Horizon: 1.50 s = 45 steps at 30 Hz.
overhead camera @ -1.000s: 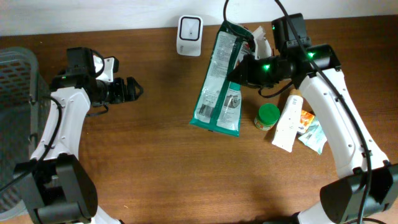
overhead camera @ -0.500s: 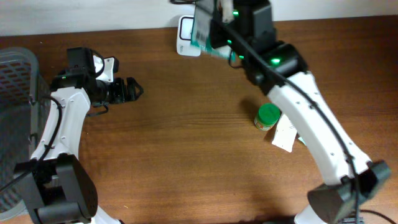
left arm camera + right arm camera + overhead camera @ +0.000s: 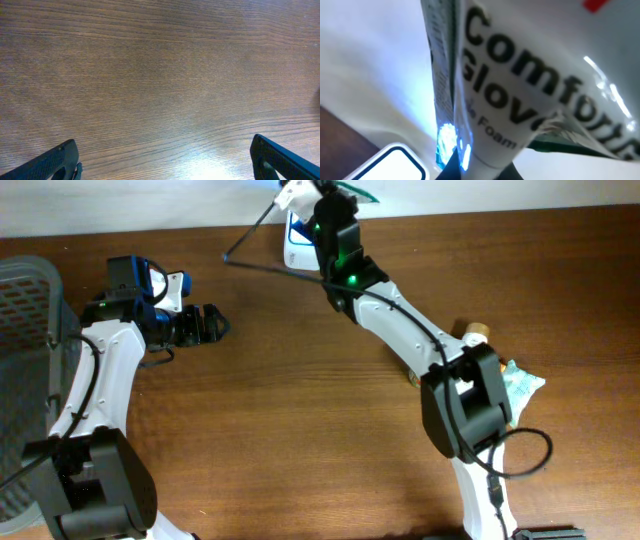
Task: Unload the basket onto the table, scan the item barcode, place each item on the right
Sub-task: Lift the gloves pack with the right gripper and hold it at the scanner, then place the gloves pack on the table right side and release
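Since the earlier overhead frames, the right gripper [image 3: 322, 202] has swung from mid-table to the far edge, carrying the glove packet [image 3: 520, 90] through the air; the left arm has not shifted. The right fingers are clenched on the packet, which hangs in the air directly above the scanner [image 3: 298, 248]; the wrist view shows its printed face close up, a blue glow along one edge and the scanner below. The left gripper [image 3: 212, 325] is released, jaws wide over bare wood, holding nothing. Step in hand, as judged: presenting the packet to the scanner. No barcode is visible in these views; the next move probably calls for carrying the packet away from the scanner and releasing it.
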Tool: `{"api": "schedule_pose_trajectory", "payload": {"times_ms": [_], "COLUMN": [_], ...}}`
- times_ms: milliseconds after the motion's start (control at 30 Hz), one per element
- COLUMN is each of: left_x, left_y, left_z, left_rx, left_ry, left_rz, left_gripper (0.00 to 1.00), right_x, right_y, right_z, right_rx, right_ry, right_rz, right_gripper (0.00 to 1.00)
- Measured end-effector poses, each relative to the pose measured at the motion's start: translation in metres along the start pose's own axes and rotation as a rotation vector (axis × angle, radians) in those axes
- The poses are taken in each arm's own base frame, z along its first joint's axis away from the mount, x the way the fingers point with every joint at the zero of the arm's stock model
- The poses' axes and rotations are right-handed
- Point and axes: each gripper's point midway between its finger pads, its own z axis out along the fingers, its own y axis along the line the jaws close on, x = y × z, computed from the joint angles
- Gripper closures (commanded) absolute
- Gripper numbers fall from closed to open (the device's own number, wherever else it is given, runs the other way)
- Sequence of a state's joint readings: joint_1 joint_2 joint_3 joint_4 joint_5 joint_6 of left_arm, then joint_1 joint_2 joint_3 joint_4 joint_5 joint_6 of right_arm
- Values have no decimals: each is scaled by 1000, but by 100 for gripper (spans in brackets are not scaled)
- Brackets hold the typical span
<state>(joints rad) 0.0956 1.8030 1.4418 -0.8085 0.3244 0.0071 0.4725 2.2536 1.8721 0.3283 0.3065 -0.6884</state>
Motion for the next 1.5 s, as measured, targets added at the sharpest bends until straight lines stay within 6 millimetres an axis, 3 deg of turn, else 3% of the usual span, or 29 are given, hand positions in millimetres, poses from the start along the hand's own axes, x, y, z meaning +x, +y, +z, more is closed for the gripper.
{"api": "schedule_pose_trajectory", "payload": {"times_ms": [200,400,600,700,833,967,1067,1100,1133,1200,1233,1333,1400,1500], "left_x": [0,0,0,0,-1,0,1,0,0,0,1,0,0,0], "left_y": [0,0,0,0,0,0,0,0,0,0,0,0,0,0], "left_z": [0,0,0,0,0,1,1,1,1,1,1,1,1,1], "left_rx": [0,0,0,0,-1,0,1,0,0,0,0,0,0,0], "left_ry": [0,0,0,1,-2,2,3,2,1,2,3,2,2,1], "left_rz": [0,0,0,0,1,-1,0,0,1,0,0,0,0,0], "left_gripper": [1,1,1,1,1,1,1,1,1,1,1,1,1,0], "right_x": [7,-11,-15,-14,-36,-45,-8,6,25,85,99,150,184,229], "right_y": [34,25,52,53,-3,-94,-152,-165,-171,-175,-177,-173,-160,-117], "right_z": [8,7,-3,-16,-75,-176,-253,-268,-285,-324,-329,-349,-354,-357], "right_rx": [-62,-13,-90,-164,-252,-240,-164,-130,-115,-86,-72,-44,-67,-198], "right_ry": [-44,-116,-70,11,153,322,515,566,651,913,964,1157,1267,1398], "right_rz": [-117,-114,-77,0,185,426,583,624,653,725,747,815,847,884], "right_gripper": [96,96,96,96,96,96,96,96,96,96,96,96,96,96]}}
